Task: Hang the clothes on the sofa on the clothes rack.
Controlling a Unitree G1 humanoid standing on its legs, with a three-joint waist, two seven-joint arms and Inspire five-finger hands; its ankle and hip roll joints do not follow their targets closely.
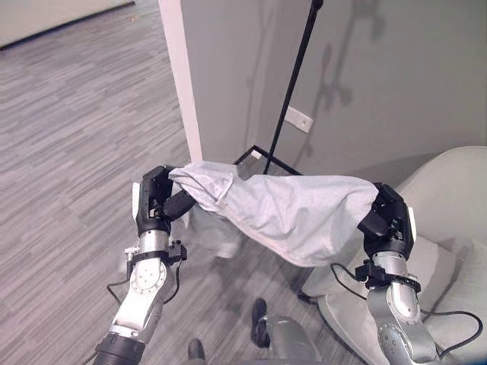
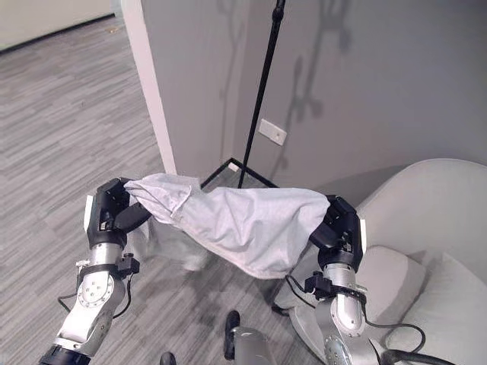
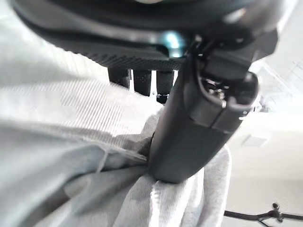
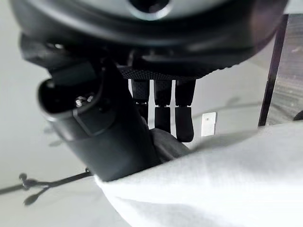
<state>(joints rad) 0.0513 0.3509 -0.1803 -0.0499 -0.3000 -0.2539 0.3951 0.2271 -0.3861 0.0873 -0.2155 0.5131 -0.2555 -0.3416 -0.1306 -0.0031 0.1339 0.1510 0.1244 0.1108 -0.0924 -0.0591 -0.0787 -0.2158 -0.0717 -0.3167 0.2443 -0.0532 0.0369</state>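
We hold a pale grey garment [image 1: 293, 213] stretched in the air between both hands, sagging at its middle, in front of the black clothes rack [image 1: 293, 84] by the grey wall [image 1: 396, 68]. Our left hand [image 1: 156, 199] pinches one end with curled fingers and thumb; our right hand [image 1: 389, 217] clamps the other. The light sofa [image 1: 449, 236] sits just beside our right arm.

The clothes rack's pole [image 1: 291, 84] is cut off at the top edge; the grey garment [image 1: 285, 209] hides part of its base.
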